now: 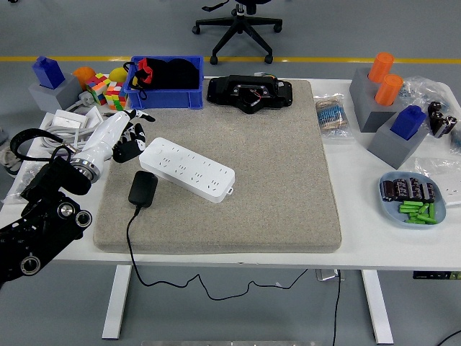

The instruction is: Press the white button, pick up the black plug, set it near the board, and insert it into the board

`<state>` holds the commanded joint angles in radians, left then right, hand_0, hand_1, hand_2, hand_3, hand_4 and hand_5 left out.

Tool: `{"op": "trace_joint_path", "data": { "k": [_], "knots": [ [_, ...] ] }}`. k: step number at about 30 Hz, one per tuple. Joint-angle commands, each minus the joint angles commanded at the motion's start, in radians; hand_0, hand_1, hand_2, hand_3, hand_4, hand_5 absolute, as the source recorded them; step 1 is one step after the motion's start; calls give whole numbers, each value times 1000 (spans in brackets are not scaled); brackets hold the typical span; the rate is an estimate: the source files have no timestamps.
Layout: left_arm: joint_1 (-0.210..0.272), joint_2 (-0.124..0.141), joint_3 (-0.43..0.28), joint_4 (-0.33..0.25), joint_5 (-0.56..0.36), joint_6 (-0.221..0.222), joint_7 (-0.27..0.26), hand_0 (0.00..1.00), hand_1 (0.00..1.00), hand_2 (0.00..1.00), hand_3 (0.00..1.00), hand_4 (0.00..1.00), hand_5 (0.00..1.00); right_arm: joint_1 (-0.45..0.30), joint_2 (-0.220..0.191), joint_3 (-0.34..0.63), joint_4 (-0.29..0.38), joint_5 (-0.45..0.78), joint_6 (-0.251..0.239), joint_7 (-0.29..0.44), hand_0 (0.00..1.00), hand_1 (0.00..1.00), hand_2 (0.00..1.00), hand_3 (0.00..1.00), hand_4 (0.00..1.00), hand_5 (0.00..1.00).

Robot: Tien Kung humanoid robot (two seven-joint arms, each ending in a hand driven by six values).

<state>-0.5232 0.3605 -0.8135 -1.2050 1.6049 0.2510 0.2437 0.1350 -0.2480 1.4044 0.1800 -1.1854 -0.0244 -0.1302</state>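
While plug (142,189) touches board (187,169), bin (164,94) stands behind.

The board (189,169) was a long white power strip with rows of sockets along its top, lying flat on a grey mat (238,209) and running on a slant from upper left to lower right. Its white button could not be made out. The black plug (142,189) was a rounded, blocky adapter lying on the mat just beside the board's near left edge, close to it though whether they touched was unclear. Its thin black cable (130,238) ran from the plug's near end across the mat and over the counter's (374,252) front edge.
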Motion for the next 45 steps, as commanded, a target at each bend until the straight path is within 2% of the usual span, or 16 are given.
{"op": "trace_joint_path", "data": {
  "k": [6, 11, 20, 45],
  "knots": [
    [-50, -4, 59, 35, -9, -34, 37, 31, 2, 96, 686, 2, 2, 0, -1, -2, 0, 3, 0, 0, 632, 600, 597, 589, 668, 411],
    [-110, -9, 140, 97, -21, -53, 75, 31, 2, 96, 686, 2, 2, 1, -2, -3, 0, 4, 0, -1, 632, 600, 597, 589, 668, 411],
    [-173, -11, 236, 169, -48, -66, 89, 28, 2, 92, 684, 2, 2, 1, -3, -3, 0, 8, 0, -2, 632, 599, 597, 589, 668, 411],
    [-207, -19, 331, 223, -71, -79, 102, 16, 2, 91, 681, 2, 2, 1, -3, -6, 0, 11, 0, -1, 633, 599, 597, 588, 668, 411]
  ]
}}
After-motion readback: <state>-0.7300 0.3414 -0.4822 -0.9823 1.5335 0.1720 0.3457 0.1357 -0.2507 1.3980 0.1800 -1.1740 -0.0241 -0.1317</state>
